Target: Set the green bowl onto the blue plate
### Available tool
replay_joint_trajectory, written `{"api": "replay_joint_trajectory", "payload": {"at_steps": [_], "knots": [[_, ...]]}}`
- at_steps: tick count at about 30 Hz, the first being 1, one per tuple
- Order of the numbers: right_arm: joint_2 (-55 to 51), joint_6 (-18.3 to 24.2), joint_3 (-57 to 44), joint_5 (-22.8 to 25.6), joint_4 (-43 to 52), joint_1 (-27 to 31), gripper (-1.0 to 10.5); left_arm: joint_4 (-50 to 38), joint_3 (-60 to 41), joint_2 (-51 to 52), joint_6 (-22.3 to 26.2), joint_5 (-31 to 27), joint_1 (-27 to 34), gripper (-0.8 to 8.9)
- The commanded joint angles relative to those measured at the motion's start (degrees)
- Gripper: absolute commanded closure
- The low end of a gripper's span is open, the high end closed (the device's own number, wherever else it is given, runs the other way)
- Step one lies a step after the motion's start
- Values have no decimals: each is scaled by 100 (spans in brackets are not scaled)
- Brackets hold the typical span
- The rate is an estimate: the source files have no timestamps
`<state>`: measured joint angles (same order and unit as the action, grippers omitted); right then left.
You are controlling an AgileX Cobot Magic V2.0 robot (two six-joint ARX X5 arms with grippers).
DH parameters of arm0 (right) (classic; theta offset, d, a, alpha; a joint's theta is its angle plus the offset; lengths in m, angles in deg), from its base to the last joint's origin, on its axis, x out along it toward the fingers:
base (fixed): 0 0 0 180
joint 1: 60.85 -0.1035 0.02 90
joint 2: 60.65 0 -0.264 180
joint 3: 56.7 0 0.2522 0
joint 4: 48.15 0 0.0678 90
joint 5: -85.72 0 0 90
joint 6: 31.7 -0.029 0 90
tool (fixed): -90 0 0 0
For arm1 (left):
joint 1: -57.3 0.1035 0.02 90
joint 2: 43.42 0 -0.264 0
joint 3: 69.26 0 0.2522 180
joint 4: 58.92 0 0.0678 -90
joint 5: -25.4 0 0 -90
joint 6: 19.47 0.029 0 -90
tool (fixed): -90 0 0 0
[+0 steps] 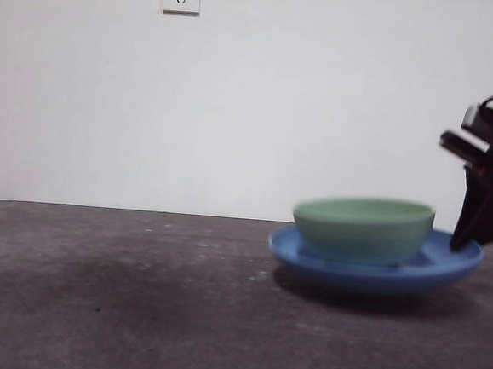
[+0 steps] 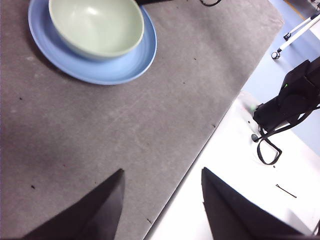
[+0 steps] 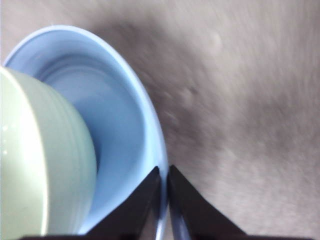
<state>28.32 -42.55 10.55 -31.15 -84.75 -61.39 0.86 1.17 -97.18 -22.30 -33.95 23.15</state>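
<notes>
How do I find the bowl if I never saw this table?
Look across the dark grey table to the wide blue plate, beside the right gripper. The bowl sits on that plate. It is pale green, round and narrower than the plate.

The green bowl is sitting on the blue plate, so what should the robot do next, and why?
Probably lift the plate and bowl with the right gripper. The green bowl already sits in the blue plate, and those jaws are nearly shut right at the plate's rim, holding it.
</notes>
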Motion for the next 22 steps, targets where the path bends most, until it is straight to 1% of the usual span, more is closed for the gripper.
{"api": "replay_joint_trajectory", "payload": {"at_steps": [1, 5, 10, 12, 22], "knots": [[-146, -251, 96, -201, 94, -9, 935, -57, 72, -48, 70, 46, -37, 565], [-332, -402, 140, -343, 94, -74, 935, -63, 72, -48, 70, 46, -37, 565], [-376, -553, 260, -326, 98, -422, 935, -61, 72, -48, 70, 46, -37, 565], [-369, -623, 295, -282, 153, -627, 935, -63, 72, -48, 70, 46, -37, 565], [-192, -1272, 321, 122, 758, -1648, 936, -68, 72, -48, 96, 46, -37, 565]]}}
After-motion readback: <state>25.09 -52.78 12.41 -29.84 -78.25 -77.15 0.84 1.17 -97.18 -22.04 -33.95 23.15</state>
